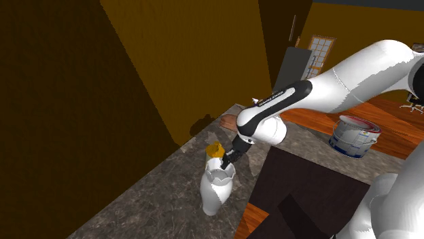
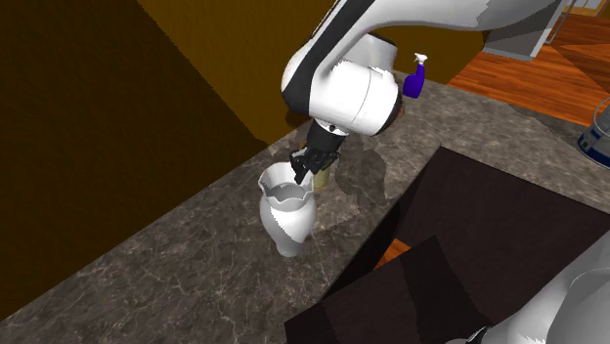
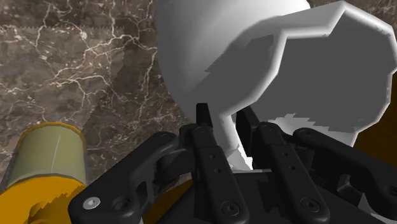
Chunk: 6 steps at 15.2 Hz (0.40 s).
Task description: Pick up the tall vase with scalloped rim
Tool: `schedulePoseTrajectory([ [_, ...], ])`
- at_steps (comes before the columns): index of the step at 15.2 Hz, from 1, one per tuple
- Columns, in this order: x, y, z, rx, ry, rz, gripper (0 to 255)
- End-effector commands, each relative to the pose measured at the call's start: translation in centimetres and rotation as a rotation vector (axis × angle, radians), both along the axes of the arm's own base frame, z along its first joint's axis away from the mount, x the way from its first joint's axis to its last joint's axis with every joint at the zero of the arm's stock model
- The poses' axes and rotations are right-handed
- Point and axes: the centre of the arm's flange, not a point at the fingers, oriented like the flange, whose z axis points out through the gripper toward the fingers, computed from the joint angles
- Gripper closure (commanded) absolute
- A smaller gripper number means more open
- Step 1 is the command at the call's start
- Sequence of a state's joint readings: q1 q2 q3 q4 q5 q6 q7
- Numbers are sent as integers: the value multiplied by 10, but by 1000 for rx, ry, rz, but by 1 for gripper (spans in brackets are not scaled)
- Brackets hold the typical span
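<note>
On the stone counter, white scalloped vase, fingers clasping its rim

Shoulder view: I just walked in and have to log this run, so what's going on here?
A white Franka arm has its black pincer at the top of a tall white vase with a scalloped rim. In the wrist view the two fingers appear to clasp the rim wall between them, one on either side. The vase stands upright on the dark marbled stone counter, apparently not yet lifted. A yellow cylindrical container stands near it.
</note>
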<state>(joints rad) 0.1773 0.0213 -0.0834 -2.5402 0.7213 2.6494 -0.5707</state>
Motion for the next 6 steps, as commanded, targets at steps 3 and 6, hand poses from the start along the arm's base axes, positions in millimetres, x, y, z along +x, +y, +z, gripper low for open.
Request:
schedulePoseTrajectory([
  [3,1,0,21,0,-1,0,255],
  [6,1,0,28,0,-1,0,255],
])
